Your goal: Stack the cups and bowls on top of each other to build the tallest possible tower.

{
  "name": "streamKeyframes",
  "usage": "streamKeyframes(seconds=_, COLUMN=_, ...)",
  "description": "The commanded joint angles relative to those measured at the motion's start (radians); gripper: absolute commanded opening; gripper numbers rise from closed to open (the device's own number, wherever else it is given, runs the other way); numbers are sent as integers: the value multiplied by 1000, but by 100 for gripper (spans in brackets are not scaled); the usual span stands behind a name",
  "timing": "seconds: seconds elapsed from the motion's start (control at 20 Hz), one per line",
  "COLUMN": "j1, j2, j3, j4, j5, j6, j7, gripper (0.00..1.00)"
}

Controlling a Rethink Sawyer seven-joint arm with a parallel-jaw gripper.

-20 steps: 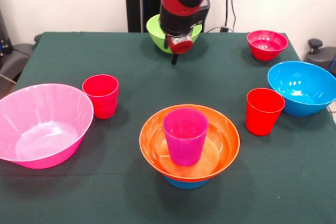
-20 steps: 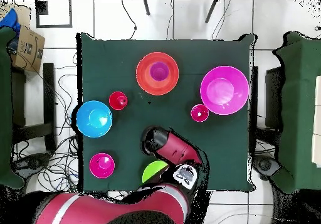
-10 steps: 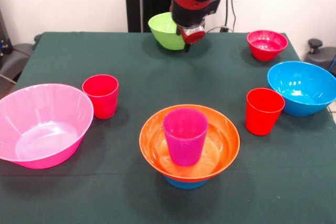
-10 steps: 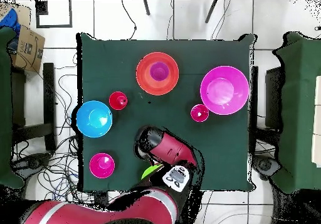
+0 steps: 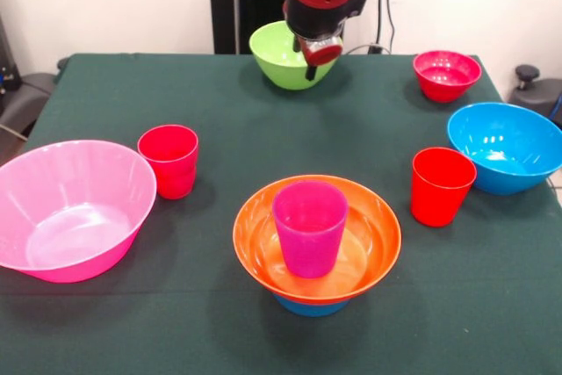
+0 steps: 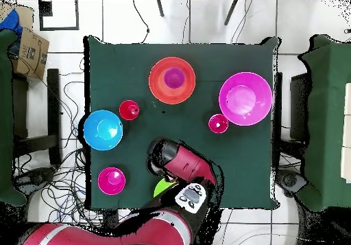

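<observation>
My gripper [image 5: 309,71] hangs at the table's far side, open at the right rim of the lime green bowl [image 5: 281,56], which sits upright at table level. In the overhead view my arm [image 6: 179,161] hides the gripper and most of that bowl [image 6: 162,187]. The tower stands near the front: a purple cup [image 5: 309,226] in the orange bowl [image 5: 373,243], on a small blue bowl [image 5: 312,307]. It shows in the overhead view as the orange bowl [image 6: 158,84] with the purple cup [image 6: 173,78] in it. Two red cups [image 5: 169,160] [image 5: 442,185] stand apart.
A large pink bowl [image 5: 70,208] sits at front left and a large blue bowl [image 5: 507,147] at right. A small red-magenta bowl [image 5: 446,74] sits at far right. Chairs and cables surround the table [image 6: 137,57].
My gripper has moved right and up. The lime green bowl tilted half a second ago and now sits level, shifted a little with the gripper.
</observation>
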Motion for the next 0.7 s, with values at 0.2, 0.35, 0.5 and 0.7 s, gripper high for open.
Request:
streamKeyframes(seconds=0.2, j1=12, j2=41, j3=66, j4=-21, j5=29, j6=-1, j7=209, gripper=100)
streamKeyframes(seconds=0.35, j1=-16, j2=56, j3=95, j4=-11, j5=40, j6=-43, j7=185, gripper=100)
streamKeyframes(seconds=0.5, j1=-32, j2=68, j3=117, j4=1, j5=53, j6=-93, j7=175, gripper=100)
streamKeyframes(seconds=0.7, j1=-61, j2=83, j3=148, j4=15, j5=66, j6=-166, j7=154, gripper=100)
